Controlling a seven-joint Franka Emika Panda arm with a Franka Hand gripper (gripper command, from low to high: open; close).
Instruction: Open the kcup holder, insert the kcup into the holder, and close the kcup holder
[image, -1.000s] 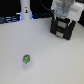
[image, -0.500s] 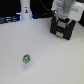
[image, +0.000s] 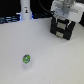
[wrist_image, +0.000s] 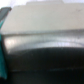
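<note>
From my seat the exterior view puts the kcup holder (image: 64, 28) in the upper right of the frame, a black boxy unit with two stacked drawer fronts and pale handle slots, sitting close to the back edge of the white table (image: 50, 60). The gripper (image: 64, 15) is parked right over the top of it, white arm body covering the upper part of the box, so I honestly can't tell whether the fingers are spread or pressed together, too blurry and too crowded up there. The kcup (image: 26, 59) is way down in the lower left of the frame, tiny white pod with a green top, well apart from the holder, with bare tabletop all around it and between the two. A white bottle-shaped thing with a blue glow (image: 25, 11) stands at the upper left near the dark back wall, also well clear of the pod. The wrist view is mostly a blurred black curved surface of the holder (wrist_image: 45, 55), with a pale band beyond it and a teal strip along one edge that I can't identify.
</note>
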